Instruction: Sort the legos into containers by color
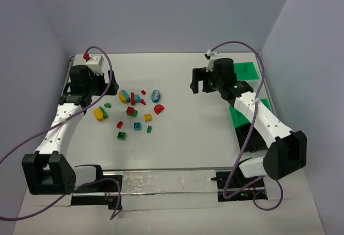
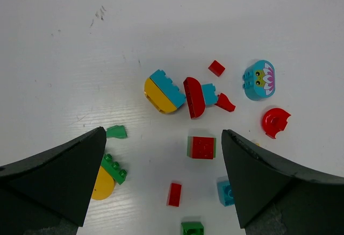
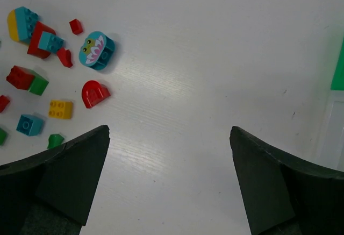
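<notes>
Left arm (image 1: 54,133) and right arm (image 1: 260,115): white links, black joints, purple cables (image 1: 236,42)

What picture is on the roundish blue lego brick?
The brick shows a frog face and a pink flower on turquoise; clearest in the left wrist view.

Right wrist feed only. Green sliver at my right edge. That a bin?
Observer: Yes. The top view shows a green bin at the far right and a second bin partly under the right arm.
Operator: Left gripper?
Observer: The left gripper is open and empty, at the left edge of the pile.
Operator: Bricks outside my frame?
Observer: A yellow brick touching a green brick, under the left gripper.
</notes>
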Robot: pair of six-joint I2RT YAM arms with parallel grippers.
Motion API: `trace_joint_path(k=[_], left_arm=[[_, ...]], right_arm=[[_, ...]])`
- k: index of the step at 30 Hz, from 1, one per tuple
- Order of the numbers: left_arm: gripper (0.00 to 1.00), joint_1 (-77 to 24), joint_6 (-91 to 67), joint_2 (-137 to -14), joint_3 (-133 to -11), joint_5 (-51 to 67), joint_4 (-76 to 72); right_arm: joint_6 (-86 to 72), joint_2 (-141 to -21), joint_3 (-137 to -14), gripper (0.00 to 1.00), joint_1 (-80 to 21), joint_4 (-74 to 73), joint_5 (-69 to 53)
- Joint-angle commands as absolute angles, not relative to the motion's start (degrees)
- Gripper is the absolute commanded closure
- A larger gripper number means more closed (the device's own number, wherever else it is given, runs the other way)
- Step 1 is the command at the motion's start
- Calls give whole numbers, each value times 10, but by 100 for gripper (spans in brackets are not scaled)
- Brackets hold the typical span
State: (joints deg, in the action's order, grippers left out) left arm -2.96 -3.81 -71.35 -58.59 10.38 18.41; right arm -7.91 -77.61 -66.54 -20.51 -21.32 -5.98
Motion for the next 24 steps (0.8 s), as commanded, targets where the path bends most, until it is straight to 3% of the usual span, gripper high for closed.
trace_joint_path(k=[1,10,24], left_arm=[[1,-33,-43,-710,-601,88,173],[1,-33,-71,-726,-626,66,185],[1,-30,-75,-721,-618,52,192]], right_arm=[[-107,-797,-704,0,-235,-207,-5],[-232,-965,-851,0,-348,-295,177],[-323,-1186,-1071,0,-428,-356,221]])
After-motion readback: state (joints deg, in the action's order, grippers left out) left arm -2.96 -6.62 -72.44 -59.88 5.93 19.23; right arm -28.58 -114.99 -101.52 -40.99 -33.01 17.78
